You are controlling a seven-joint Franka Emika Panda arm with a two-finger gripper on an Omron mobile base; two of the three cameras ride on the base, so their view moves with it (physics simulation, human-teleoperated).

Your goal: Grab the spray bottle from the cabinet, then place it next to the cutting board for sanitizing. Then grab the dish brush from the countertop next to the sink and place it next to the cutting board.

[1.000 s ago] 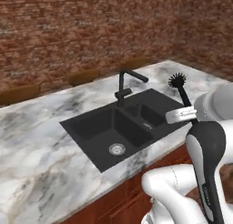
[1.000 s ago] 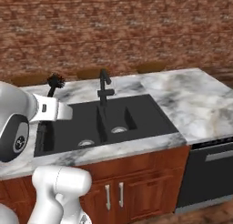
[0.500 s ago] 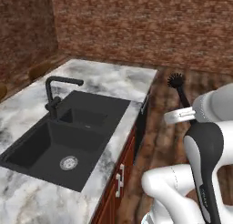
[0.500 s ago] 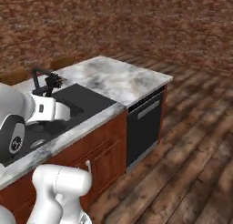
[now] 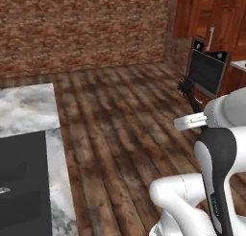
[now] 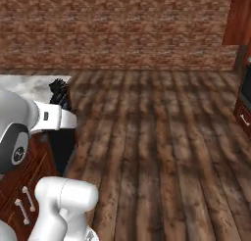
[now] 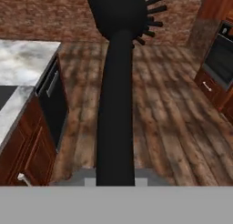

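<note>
Our fingers are drawn almost together, clamped on the thin handle of the dish brush [image 7: 119, 82]; in the hand view that black handle rises straight from between them to the flared bristle head at the top edge. The gripper [image 5: 196, 107] shows in the left base view at the end of the white arm, with the brush standing upright out of it, its bristle head uppermost, over the wooden floor [image 5: 120, 120] and well clear of the countertop [image 5: 26, 108]. From the right base view we see the same brush [image 6: 59, 94] poking up behind the forearm, its head in line with the countertop's far corner [image 6: 29, 83]. The left base view gives us the black sink [image 5: 21, 182] set into the countertop at the lower left, and a dark oven [image 5: 207, 71] against reddish-brown cabinetry far across the floor. The hand view shows the countertop's front: a black dishwasher panel [image 7: 54, 104] below its edge and wooden cabinet doors [image 7: 22, 159] beside that. A brick wall [image 6: 117, 29] runs behind everything.
</note>
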